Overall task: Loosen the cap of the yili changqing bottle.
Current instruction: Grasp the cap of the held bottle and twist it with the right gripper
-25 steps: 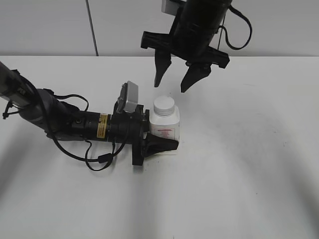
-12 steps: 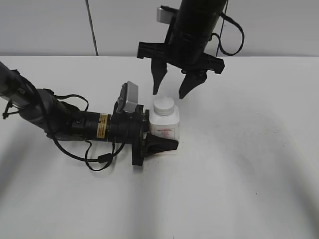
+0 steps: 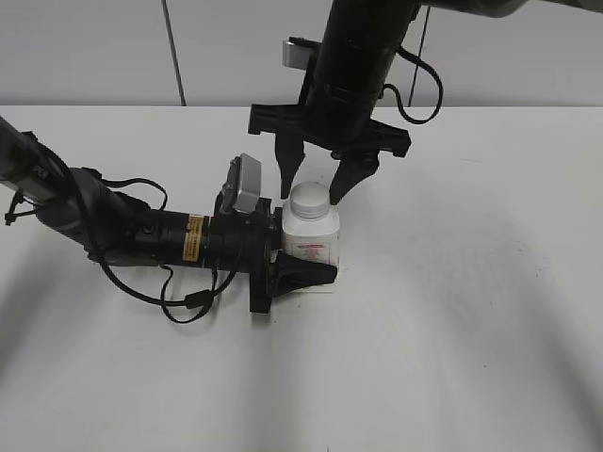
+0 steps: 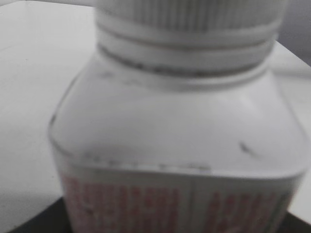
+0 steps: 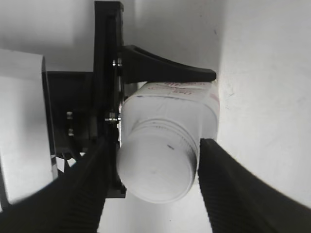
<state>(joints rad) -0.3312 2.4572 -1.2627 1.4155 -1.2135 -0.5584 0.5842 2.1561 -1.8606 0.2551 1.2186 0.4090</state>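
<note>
White bottle, the yili changqing bottle (image 3: 312,238), stands upright on the counter (image 3: 452,282), pinned by the left gripper (image 3: 300,273) so it can't spin; right gripper (image 3: 315,186) hangs with jaws wide, straddling the cap (image 3: 310,200), apparently not touching it

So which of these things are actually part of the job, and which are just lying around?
Part of the job:
- bottle, clamped by the left gripper
- cap
- right gripper, open, straddling the cap

Lying about:
- nothing; only the white table
</note>
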